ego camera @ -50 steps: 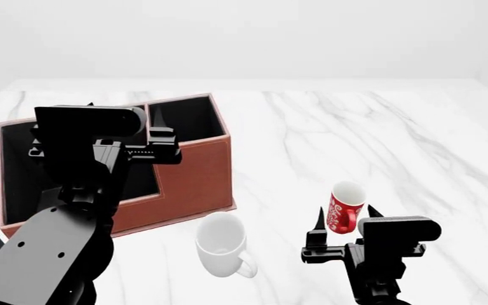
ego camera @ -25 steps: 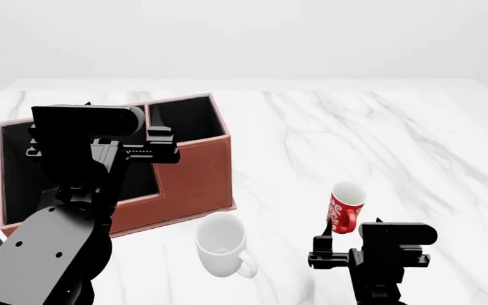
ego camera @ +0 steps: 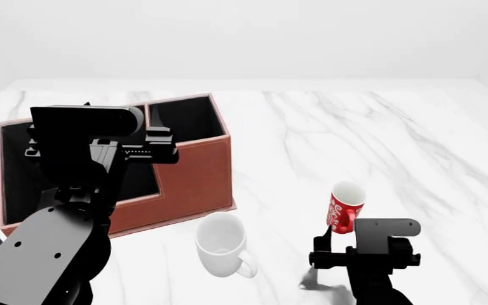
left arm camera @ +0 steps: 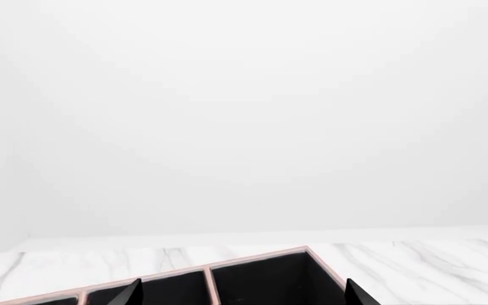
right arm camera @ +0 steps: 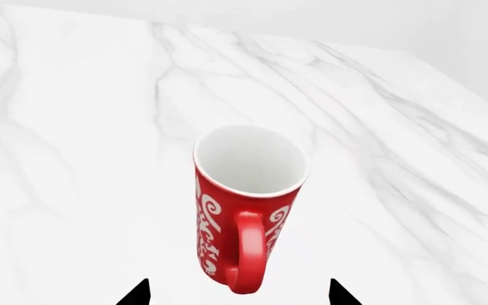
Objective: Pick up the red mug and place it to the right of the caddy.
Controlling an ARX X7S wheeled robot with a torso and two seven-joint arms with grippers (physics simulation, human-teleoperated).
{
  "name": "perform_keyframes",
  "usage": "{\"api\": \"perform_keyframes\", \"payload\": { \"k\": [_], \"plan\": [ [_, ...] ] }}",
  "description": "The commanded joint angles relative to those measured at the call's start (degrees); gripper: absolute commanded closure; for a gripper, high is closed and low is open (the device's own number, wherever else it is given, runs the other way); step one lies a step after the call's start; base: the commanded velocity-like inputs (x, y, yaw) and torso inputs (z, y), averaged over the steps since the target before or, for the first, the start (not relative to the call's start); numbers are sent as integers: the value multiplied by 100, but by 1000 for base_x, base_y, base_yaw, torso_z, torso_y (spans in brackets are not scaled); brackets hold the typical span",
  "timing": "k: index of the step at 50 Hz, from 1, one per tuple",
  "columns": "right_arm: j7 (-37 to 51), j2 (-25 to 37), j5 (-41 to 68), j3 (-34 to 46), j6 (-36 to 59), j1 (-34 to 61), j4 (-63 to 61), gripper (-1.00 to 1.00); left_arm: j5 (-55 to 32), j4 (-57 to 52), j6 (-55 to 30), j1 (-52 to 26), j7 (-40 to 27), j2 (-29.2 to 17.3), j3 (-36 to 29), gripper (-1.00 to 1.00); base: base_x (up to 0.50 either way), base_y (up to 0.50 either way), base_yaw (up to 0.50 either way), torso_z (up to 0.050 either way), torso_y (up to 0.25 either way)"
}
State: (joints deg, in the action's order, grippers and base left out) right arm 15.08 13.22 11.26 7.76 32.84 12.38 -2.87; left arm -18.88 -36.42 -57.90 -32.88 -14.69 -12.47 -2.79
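So my right hand (ego camera: 339,254) is the one for this job. It's low in the frame, just beneath the slim red mug with white swirls (ego camera: 344,210), which stands upright on the white marble surface (ego camera: 413,152), right of centre. In the right wrist view the mug (right arm camera: 246,206) sits dead ahead between my two fingertips, handle pointing back at me, long axis vertical. The hand is wide open and holding nothing. My left hand (ego camera: 155,149) hovers over the reddish-brown leather-look caddy (ego camera: 195,175) at upper left, well apart from the mug, also open and empty as far as I can tell.
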Motion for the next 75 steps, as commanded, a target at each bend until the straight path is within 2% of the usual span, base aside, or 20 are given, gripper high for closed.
{"api": "perform_keyframes", "payload": {
  "k": [1,28,29,51,59,67,75],
  "plan": [
    [-50,-37,11,41,-55,294,639,-100,-23,32,43,18,-13,-27,-10,-100,0,0,0,0,0],
    [-16,-70,43,48,-101,794,1240,-100,-98,36,83,63,-69,-87,-14,-100,0,0,0,0,0],
    [16,-78,37,39,-79,806,1270,100,-100,34,79,61,-75,-87,-15,-100,0,0,0,0,0],
    [178,-46,13,56,-66,824,1168,100,-138,64,118,75,-128,-127,-49,-100,0,0,0,0,0],
    [-596,197,451,194,268,1165,621,100,-186,15,104,99,-146,-139,-11,-100,0,0,0,0,0],
    [-1087,200,189,712,-75,2116,1354,100,-187,121,187,113,-146,-152,-6,-100,0,0,0,0,0],
    [-1829,-132,-258,1298,-1727,3300,3749,100,-212,140,213,124,-159,-171,30,-100,0,0,0,0,1]
  ]
}}
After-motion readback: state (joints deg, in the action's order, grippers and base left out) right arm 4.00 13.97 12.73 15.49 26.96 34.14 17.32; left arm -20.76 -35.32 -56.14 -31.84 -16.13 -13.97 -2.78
